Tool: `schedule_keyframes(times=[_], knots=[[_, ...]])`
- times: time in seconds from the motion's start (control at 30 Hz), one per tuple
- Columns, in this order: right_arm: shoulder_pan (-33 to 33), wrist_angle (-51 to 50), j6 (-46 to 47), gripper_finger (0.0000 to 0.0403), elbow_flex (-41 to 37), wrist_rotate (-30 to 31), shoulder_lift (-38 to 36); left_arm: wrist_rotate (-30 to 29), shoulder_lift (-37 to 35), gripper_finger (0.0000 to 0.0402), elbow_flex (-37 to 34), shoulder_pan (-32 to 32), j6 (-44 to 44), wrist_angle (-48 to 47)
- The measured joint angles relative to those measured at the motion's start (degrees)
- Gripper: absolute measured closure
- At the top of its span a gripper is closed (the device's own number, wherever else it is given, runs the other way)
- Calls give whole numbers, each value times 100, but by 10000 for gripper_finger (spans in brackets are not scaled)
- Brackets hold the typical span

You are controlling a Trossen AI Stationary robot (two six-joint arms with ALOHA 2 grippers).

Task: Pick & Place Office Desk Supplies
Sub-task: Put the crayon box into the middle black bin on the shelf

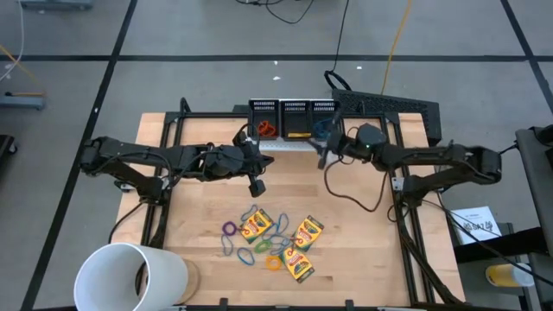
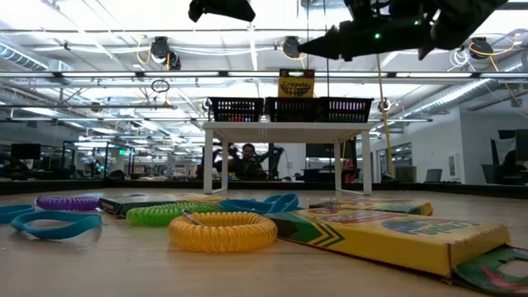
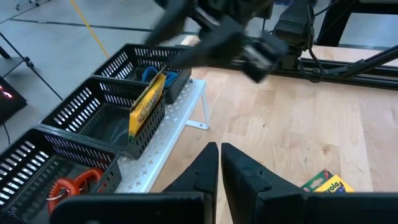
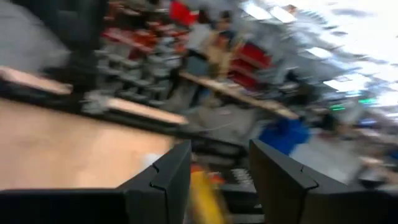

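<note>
Three crayon boxes [image 1: 257,225] [image 1: 308,231] [image 1: 297,263] lie flat on the wooden table's near middle, among purple [image 1: 229,229], green [image 1: 245,256], blue [image 1: 278,246] and orange [image 1: 273,263] band loops. A further crayon box [image 3: 147,102] stands on edge in the middle mesh bin. The left bin holds a red coil [image 3: 74,183] and the right bin a blue one [image 3: 149,73]. My left gripper [image 3: 219,152] hangs shut and empty above the table, just in front of the bins. My right gripper [image 4: 219,165] is open and empty, raised near the right bin.
The three black mesh bins [image 1: 294,108] sit on a white shelf [image 1: 285,145] at the table's far middle. A large white cup [image 1: 130,276] lies on its side at the near left corner. A black keyboard [image 1: 389,108] lies at the far right.
</note>
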Motion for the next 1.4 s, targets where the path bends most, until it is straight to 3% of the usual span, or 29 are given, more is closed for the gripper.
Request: schedule_keyframes(times=[0.3, 0.5, 0.67, 0.93, 1.17, 1.4], knots=[[595, -399, 132, 250, 0, -18, -467, 1, 1, 371, 0, 1, -7, 2], [787, -1096, 631, 251, 168, -564, -280, 1, 1, 371, 0, 0, -9, 24], [871, -2275, 244, 283, 924, 54, 19, 1, 1, 371, 0, 7, -11, 51], [778, -3181, -400, 392, 1482, 991, 613, 1, 1, 371, 0, 7, -67, 61], [572, -3124, -511, 393, 1482, 1511, 725, -1, 1, 371, 0, 7, -98, 50], [111, -2905, -797, 400, 1482, 1504, 724, -1, 1, 371, 0, 7, -92, 48]])
